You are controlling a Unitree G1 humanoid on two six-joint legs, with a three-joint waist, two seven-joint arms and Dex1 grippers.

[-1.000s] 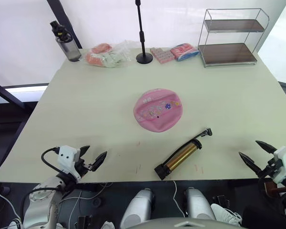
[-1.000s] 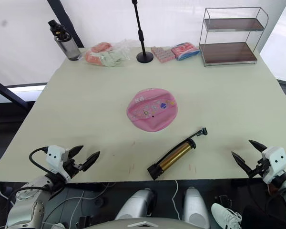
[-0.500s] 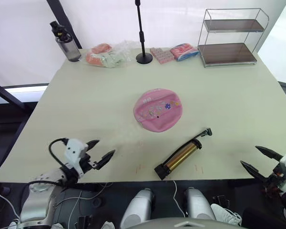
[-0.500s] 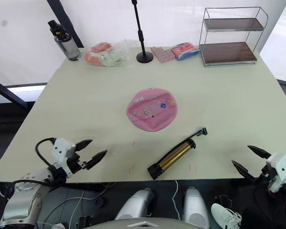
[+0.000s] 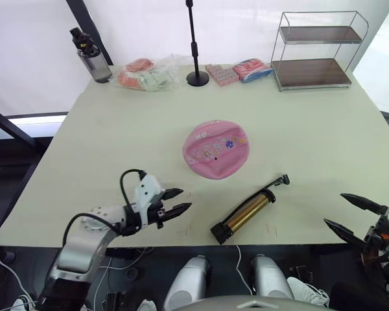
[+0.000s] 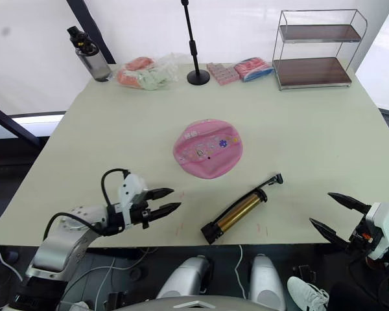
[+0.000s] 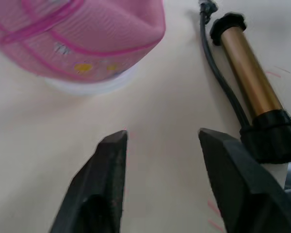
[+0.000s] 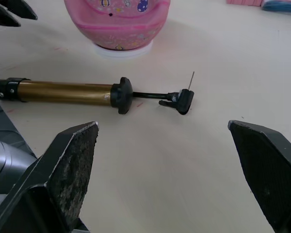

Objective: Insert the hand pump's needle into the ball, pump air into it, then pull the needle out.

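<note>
The ball [image 5: 215,149] is a pink, flattish disc with small printed pictures, lying mid-table. The hand pump [image 5: 246,212], bronze-gold with black ends, lies diagonally in front of it, handle end toward the ball's right. Its needle [image 8: 190,80] sticks up from the hose tip beside the handle. My left gripper [image 5: 185,199] is open just above the table, left of the pump's base and pointing at it; the left wrist view shows the ball [image 7: 82,34] and pump [image 7: 250,82] ahead. My right gripper [image 5: 334,208] is open at the table's front right edge, empty.
Along the far edge stand a water bottle [image 5: 91,57], bagged items [image 5: 146,74], a black stand [image 5: 196,45], pink packets [image 5: 236,71] and a two-tier wire shelf [image 5: 314,52]. The table [image 5: 324,142] is bare around the ball and pump.
My left gripper has come in from the front left edge, moving right over the table toward the pump's base. The right gripper has shifted only slightly.
</note>
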